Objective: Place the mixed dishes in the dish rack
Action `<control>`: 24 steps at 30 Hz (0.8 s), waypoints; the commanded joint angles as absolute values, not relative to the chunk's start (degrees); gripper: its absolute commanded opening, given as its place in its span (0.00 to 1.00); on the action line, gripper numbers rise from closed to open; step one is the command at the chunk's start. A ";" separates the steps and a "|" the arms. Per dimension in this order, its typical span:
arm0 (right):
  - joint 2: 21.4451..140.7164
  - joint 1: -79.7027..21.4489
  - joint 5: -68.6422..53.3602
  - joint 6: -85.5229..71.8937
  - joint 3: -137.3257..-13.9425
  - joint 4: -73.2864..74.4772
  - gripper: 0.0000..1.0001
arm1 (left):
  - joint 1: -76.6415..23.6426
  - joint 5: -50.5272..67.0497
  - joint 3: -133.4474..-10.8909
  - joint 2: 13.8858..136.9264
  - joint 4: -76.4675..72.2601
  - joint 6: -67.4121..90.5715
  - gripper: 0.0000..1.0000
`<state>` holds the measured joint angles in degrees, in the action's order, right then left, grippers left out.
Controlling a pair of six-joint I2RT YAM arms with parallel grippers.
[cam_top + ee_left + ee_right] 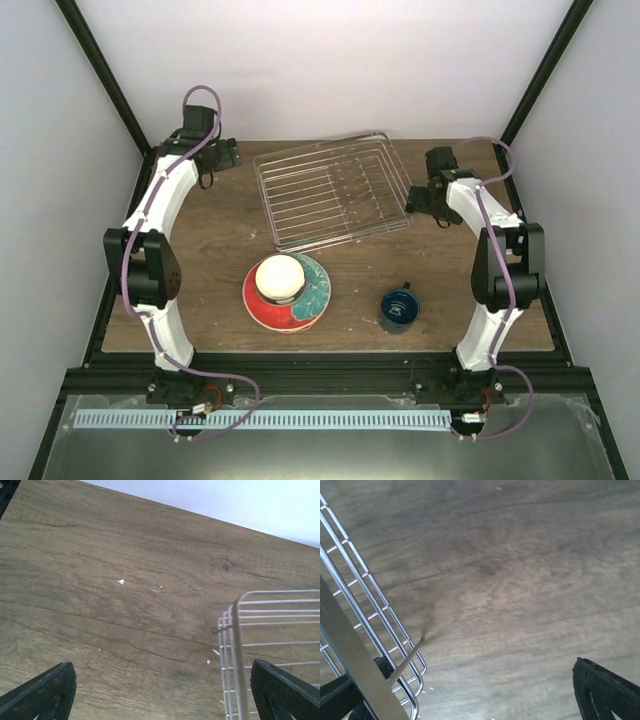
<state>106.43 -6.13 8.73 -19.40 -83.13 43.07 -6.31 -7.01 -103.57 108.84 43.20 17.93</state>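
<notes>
Both arms reach to the far half of the wooden table (215,265), one on each side of the wire rack (333,190), which stands with nothing in it. The left gripper (162,680) hangs over bare wood with its fingers (47,692) spread wide, the rack's corner just inside the right one. The right gripper (480,680) is spread wide too (its left finger sits behind the rack's rim, though whether it touches the wire cannot be told). Nearer the arms' bases, well apart from both grippers, a cream bowl (280,277) sits on the red-and-teal plate (312,297). The dark blue mug (399,308) stands upright to the right of the plate.
</notes>
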 commanded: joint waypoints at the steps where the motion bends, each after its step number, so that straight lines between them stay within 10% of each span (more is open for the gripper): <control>1: 103.42 -1.94 14.26 -21.44 -78.00 49.94 1.00 | -5.72 -6.01 -103.79 108.61 42.74 16.65 0.96; 24: 86.45 12.25 13.87 -20.08 -60.04 51.61 1.00 | -5.77 -4.21 -105.07 112.59 42.27 18.28 0.94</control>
<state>87.02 10.98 11.38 -20.36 -61.89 47.27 -5.87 -4.43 -103.74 111.50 42.61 17.98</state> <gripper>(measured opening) 0.999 0.941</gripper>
